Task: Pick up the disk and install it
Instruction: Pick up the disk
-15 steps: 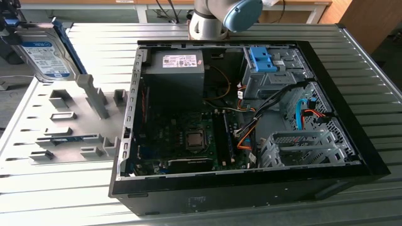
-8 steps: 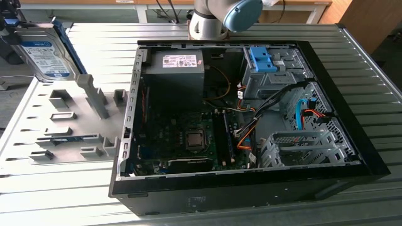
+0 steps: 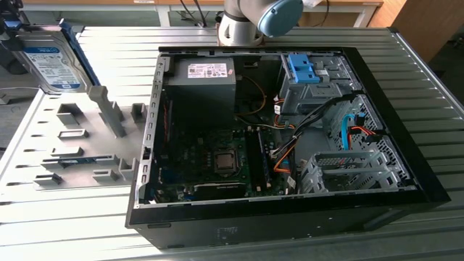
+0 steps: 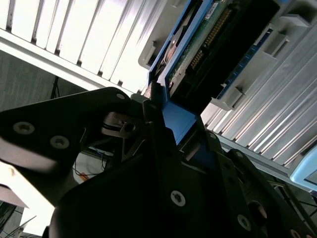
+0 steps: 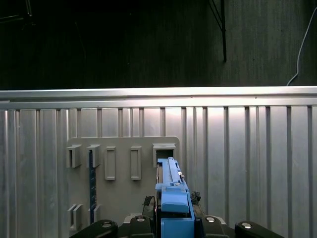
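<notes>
The disk (image 3: 51,58), a silver drive with a white-and-blue label in a blue carrier bracket, hangs tilted above the far end of the grey holder plate (image 3: 73,141) at the exterior view's left. My gripper (image 3: 8,30) holds it from the far left edge. In the second wrist view my black fingers (image 4: 154,99) are clamped on the blue bracket (image 4: 176,121), and the disk's green circuit-board underside (image 4: 198,39) faces the camera. The first wrist view looks along the bracket's blue edge (image 5: 171,196), with the holder plate (image 5: 124,163) below it.
The open black computer case (image 3: 406,163) lies on the slatted metal table (image 3: 108,43). Inside are a grey power-supply box (image 3: 203,76), a grey drive cage with a blue clip (image 3: 303,68), a lower metal cage (image 3: 348,168), the motherboard (image 3: 217,157) and loose cables. The arm's base (image 3: 243,24) stands behind the case.
</notes>
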Robot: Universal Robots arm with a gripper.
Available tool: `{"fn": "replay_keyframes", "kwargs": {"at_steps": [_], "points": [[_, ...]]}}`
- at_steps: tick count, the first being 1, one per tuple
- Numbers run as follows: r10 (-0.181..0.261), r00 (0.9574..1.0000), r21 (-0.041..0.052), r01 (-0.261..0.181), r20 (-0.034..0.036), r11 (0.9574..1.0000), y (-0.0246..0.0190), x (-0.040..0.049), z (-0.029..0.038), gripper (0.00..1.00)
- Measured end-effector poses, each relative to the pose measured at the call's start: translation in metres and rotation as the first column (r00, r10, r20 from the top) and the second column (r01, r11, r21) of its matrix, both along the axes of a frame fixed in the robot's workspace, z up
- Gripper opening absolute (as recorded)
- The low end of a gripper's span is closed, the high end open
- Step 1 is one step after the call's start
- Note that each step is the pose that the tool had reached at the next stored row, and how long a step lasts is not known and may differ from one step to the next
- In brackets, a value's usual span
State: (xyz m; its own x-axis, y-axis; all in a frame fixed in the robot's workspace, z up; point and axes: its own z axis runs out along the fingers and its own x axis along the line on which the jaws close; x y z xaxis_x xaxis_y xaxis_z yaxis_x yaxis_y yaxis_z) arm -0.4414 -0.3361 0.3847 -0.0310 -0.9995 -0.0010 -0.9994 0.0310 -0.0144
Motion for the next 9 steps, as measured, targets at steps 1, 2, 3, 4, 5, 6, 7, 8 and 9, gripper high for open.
{"fn": "replay_keyframes", "kwargs": {"at_steps": [1,2,3,4,5,6,7,8,9], "points": [[0.0,1.0,0.0,0.0,0.0,1.0,0.0,0.0,0.0003,0.36],[0.0,1.0,0.0,0.0,0.0001,1.0,0.0,0.0,0.0006,0.36],[0.0,1.0,-0.0001,0.0,-0.0002,1.0,0.0,0.0,0.0015,0.36],[0.0,1.0,-0.0001,0.0,-0.0003,1.0,0.0,0.0001,0.0027,0.36],[0.0,1.0,0.0,0.0,0.0,1.0,0.0,0.0,0.004,0.36],[0.0,1.0,0.0,0.0,-0.0001,1.0,0.0,0.0,0.0059,0.36],[0.0,1.0,0.0,0.0,0.0,1.0,0.0,0.0,0.0076,0.36],[0.0,1.0,0.0,0.0,0.0,1.0,0.0,0.0,0.0094,0.36],[0.0,1.0,0.0,0.0,0.0001,1.0,0.0,0.0,0.0115,0.36]]}}
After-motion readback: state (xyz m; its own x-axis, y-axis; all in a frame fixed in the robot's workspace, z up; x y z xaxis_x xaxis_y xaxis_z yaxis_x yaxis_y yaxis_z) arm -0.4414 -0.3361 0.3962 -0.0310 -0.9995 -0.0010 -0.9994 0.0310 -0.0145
